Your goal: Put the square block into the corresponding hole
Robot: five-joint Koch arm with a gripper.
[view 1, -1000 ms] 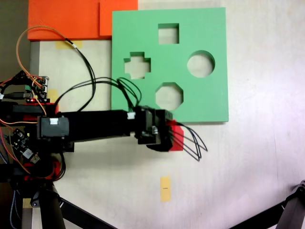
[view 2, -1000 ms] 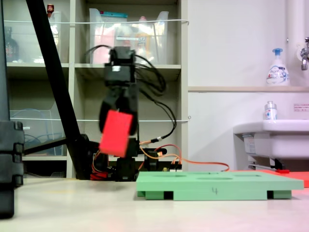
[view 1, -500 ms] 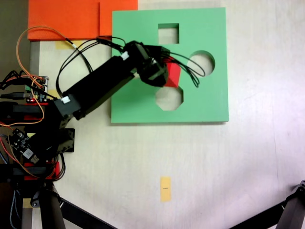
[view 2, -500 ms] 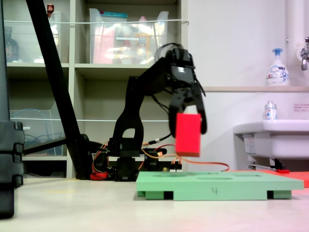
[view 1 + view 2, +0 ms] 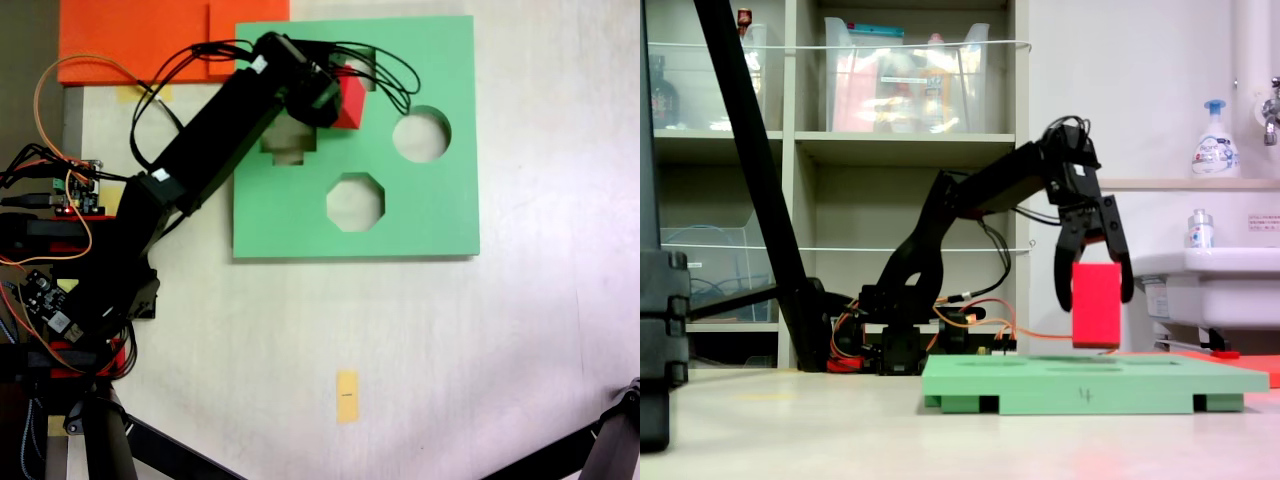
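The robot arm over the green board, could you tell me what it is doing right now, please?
The gripper is shut on a red block and holds it in the air above the green board. Seen from above, the block hangs at the square hole, partly covering it. From the side, the block's bottom edge is just above the board's top and not yet lowered in. The cross-shaped, round and octagonal holes lie empty.

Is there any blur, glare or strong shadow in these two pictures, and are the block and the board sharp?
In the fixed view from above, light is even and flat, the square block and green board sharp, shadows faint. In the side fixed view, the block between the fingers is sharp, the shelf bins behind look soft and washed out.
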